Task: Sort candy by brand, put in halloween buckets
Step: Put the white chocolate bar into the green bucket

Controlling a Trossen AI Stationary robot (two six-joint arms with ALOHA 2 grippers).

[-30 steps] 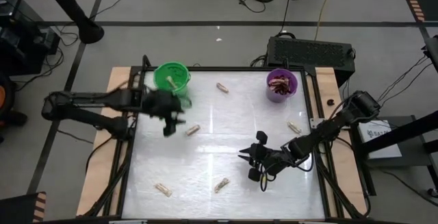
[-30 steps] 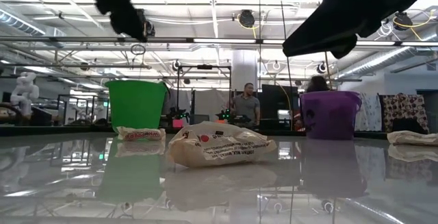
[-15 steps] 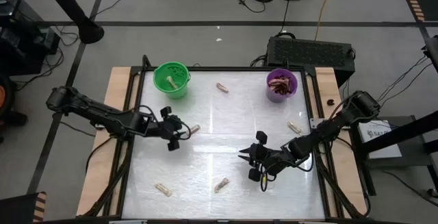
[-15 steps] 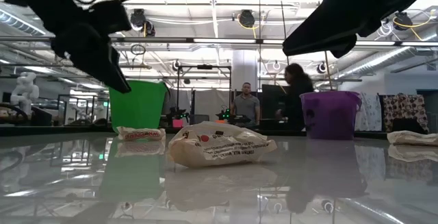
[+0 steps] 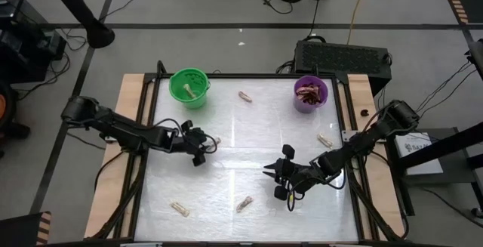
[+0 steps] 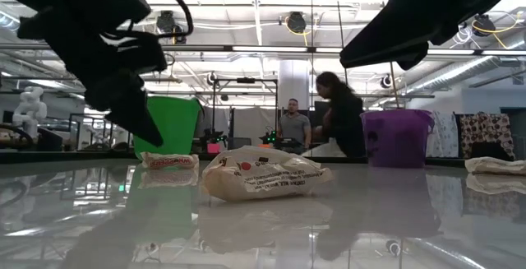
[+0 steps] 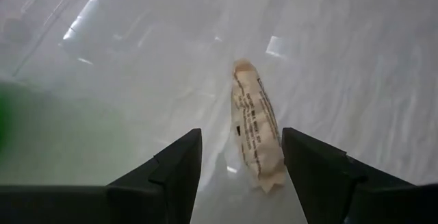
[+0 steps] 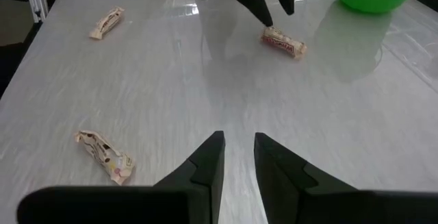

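Observation:
My left gripper (image 5: 201,148) is open and low over the table's left middle. Its fingers stand on either side of a pale tan candy (image 7: 256,138) that lies flat on the table, and touch nothing. The same candy shows in the high view (image 5: 215,141) and the right wrist view (image 8: 284,44). The green bucket (image 5: 189,87) at the far left holds a tan piece. The purple bucket (image 5: 310,94) at the far right holds dark red-brown bars. My right gripper (image 5: 276,180) hovers right of centre, its fingers (image 8: 209,161) a narrow gap apart and empty.
Other tan candies lie loose on the white tabletop: one at the far middle (image 5: 245,96), one near the right edge (image 5: 324,140), two toward the near edge (image 5: 179,208) (image 5: 244,203). A black box (image 5: 343,57) stands behind the table. People stand in the room beyond (image 6: 337,125).
My left gripper has come down from beside the green bucket toward the tabletop, and now sits low with its fingers astride the tan candy. The candy has stayed in place. A person has walked across the room behind.

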